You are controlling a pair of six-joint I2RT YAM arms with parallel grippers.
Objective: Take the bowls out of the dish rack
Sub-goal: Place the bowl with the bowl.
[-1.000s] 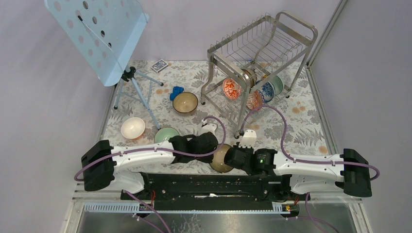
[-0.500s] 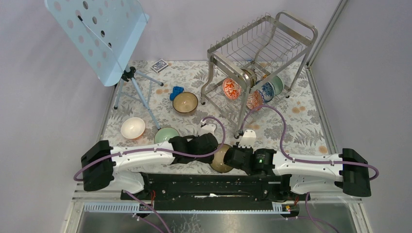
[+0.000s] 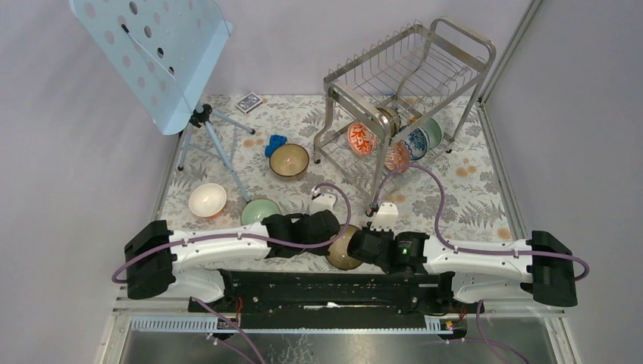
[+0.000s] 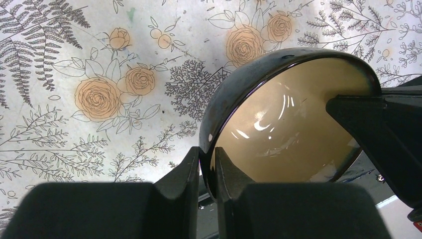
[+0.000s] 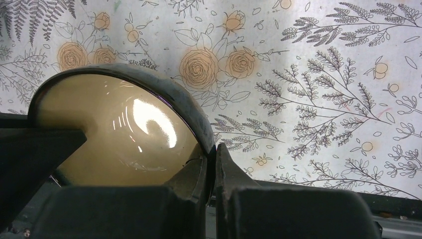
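Near the front edge of the table (image 3: 470,189), between the two arm bases, you have the brown bowl (image 4: 283,124) caught from both sides. The left gripper (image 4: 206,164) is nipped down on one part of the rim and the right gripper (image 5: 213,159) on the opposite part, each with one finger inside and one outside. The bowl sits tilted with its tan inside showing and nothing in it; I can't tell if it touches the cloth. It reads as a hand-over: the right arm is nearer the rack, the left is nearer the set-down area, so both hold the rim for the swap — that's a guess.

The dish rack (image 3: 356,97) stands far right. Its lower tier holds bowls on edge — an orange-red bowl (image 3: 362,139), a blue-and-white bowl (image 3: 415,142), a greenish bowl (image 3: 432,130) and one more patterned bowl (image 3: 396,155) in front; others may hide behind the bars.

Already out, upright and empty on the left half: a white bowl (image 3: 207,199), a pale green bowl (image 3: 260,210) and a second brown bowl (image 3: 289,159).
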